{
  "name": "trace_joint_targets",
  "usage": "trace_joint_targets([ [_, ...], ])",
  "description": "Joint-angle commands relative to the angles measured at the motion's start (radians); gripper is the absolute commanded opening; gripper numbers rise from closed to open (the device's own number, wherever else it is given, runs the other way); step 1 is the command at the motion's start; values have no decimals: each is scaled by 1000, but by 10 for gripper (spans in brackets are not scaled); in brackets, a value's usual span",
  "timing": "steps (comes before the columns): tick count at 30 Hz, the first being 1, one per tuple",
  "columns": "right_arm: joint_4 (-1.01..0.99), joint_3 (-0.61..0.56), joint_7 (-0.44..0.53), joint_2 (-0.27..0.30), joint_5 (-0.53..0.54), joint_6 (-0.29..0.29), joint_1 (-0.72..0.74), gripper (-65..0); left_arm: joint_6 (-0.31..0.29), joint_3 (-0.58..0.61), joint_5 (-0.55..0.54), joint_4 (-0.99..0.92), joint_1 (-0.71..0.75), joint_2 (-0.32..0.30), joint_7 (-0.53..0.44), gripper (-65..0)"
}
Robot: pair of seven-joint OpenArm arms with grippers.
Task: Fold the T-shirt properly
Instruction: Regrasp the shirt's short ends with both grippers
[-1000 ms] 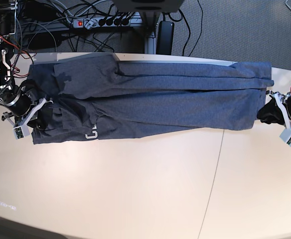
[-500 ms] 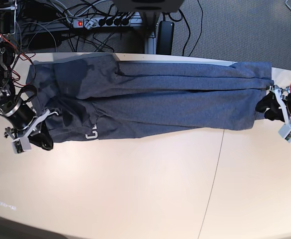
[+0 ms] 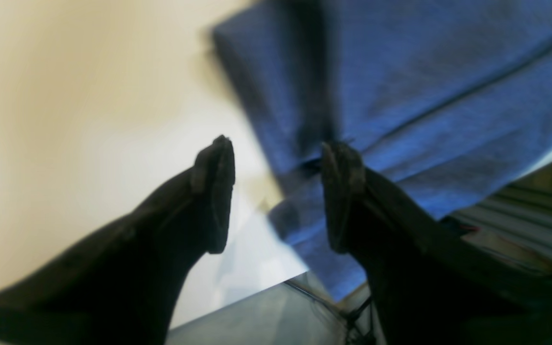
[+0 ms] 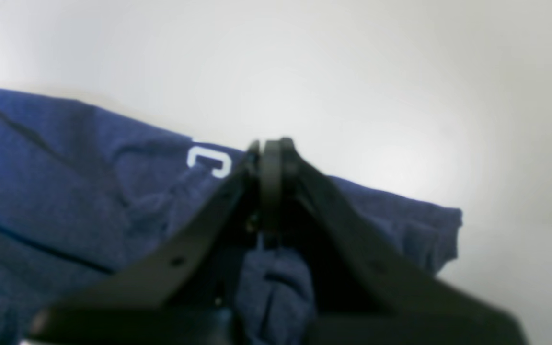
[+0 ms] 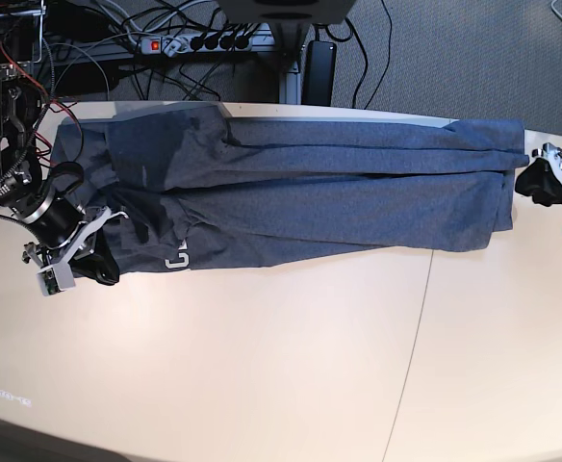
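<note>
You've got the left gripper (image 3: 276,191) open just off the T-shirt (image 5: 310,192) hem; right gripper (image 4: 269,148) closed, empty, above cloth near white lettering (image 4: 209,162).

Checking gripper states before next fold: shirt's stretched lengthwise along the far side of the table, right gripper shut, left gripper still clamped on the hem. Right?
Not quite. The left gripper has let go: the left wrist view shows its jaws apart with table and the shirt's edge showing between them, the shirt beside one finger. Shirt stretched along the far side and right gripper shut both hold.
</note>
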Motion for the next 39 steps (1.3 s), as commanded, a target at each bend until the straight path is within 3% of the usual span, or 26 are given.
trace_joint_targets([
  [1,14,11,24,11,12,75,15,-650,-16,-19,-10,-7,-10,-26,-16,-328],
  [16,14,9,19,-6,11,76,14,-650,-16,-23,-11,-45,-10,-27,-63,-314],
  [21,14,9,16,-6,11,76,14,-650,-16,-23,-50,-45,-7,-27,-4,-312],
  [25,14,9,16,-6,11,76,14,-650,-16,-23,-59,-46,8,-29,18,-211],
  [39,13,8,1,-6,12,76,14,-650,-16,-23,-166,-48,37,-24,52,-209],
])
